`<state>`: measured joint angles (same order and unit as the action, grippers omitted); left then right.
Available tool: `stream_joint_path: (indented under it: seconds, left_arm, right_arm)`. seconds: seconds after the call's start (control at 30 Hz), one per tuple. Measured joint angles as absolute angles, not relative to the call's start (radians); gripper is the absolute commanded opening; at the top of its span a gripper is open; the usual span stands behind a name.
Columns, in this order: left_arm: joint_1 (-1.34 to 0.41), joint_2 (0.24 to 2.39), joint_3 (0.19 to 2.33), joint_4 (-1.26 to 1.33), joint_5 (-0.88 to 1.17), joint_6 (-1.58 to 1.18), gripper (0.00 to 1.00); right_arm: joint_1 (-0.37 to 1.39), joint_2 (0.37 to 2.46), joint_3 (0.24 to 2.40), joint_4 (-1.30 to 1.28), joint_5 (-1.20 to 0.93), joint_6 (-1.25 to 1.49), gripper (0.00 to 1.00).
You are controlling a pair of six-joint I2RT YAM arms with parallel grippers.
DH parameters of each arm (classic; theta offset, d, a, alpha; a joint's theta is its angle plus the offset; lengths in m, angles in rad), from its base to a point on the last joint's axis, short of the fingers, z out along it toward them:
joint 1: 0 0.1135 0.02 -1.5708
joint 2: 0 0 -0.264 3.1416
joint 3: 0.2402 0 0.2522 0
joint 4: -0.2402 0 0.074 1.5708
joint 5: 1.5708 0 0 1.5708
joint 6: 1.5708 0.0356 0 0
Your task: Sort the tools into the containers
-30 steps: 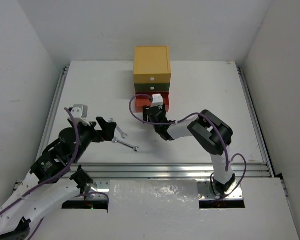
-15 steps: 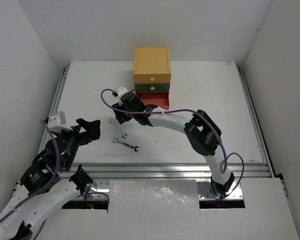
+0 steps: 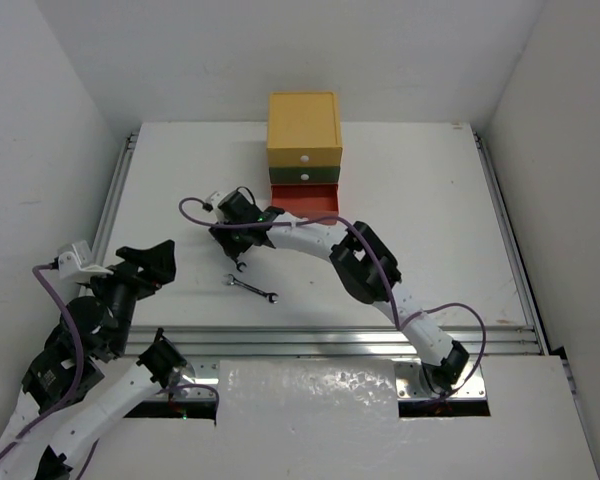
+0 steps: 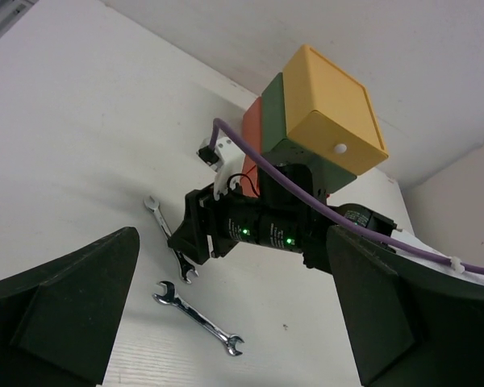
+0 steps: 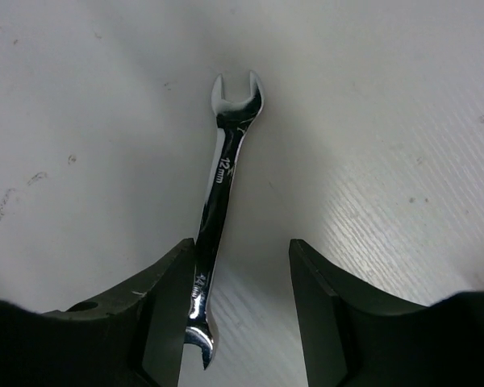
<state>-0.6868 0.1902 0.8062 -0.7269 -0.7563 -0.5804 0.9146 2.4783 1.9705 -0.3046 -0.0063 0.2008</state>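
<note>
White walls box in a white table (image 3: pixel 430 200), so it's a pretty tight little cell. Over at 8 o'clock, right at the table's edge, the left gripper (image 3: pixel 158 264) hangs with its jaws spread wide and nothing in them, well apart from the action. Moving in toward the middle, one wrench (image 5: pixel 219 185) lies flat at about 8 o'clock from table centre, and the right gripper (image 5: pixel 240 266) is down over it, jaws partway apart and straddling the shank, not clamped on it as far as I can see. In the wrist view it runs 12 to 6 and sits right against one finger, with a clear gap to the other. My take is that this is the pick step for that wrench. To do it well I'd centre it between the fingers first, so the squeeze doesn't skate it sideways, get the tips right down to the surface since it's so thin, and grab mid-shank so it doesn't droop. A second wrench (image 3: pixel 253 290) lies just beside it at 5 o'clock, apart from it, so a lift straight up should miss it. The chest (image 3: pixel 303 130) stands at 12 o'clock with the red drawer (image 3: pixel 310 203) pulled out at the bottom, about 2 o'clock from the pick and near, with bare table between. Right of the chest it's all bare out to the 3 o'clock edge. The rail (image 3: pixel 330 340) along 6 o'clock is the close edge.
</note>
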Motion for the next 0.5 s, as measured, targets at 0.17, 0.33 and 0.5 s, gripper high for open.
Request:
stream_joint_path:
  seconds: [0.17,0.33,0.5]
  left_arm:
    - [-0.687,0.201,0.806,-0.728,-0.754,-0.580,1.00]
    - [-0.686,0.201,0.806,-0.729,-0.750,-0.580,1.00]
    - [-0.687,0.201,0.806,-0.729,-0.747,-0.579,1.00]
  right_arm:
    - [0.925,2.521,2.048,-0.345,0.007,0.178,0.48]
    - [0.929,2.565,2.129,-0.393,0.035,0.153,0.40]
    - [0.932,2.570,2.126,-0.382,0.056,0.140,0.29]
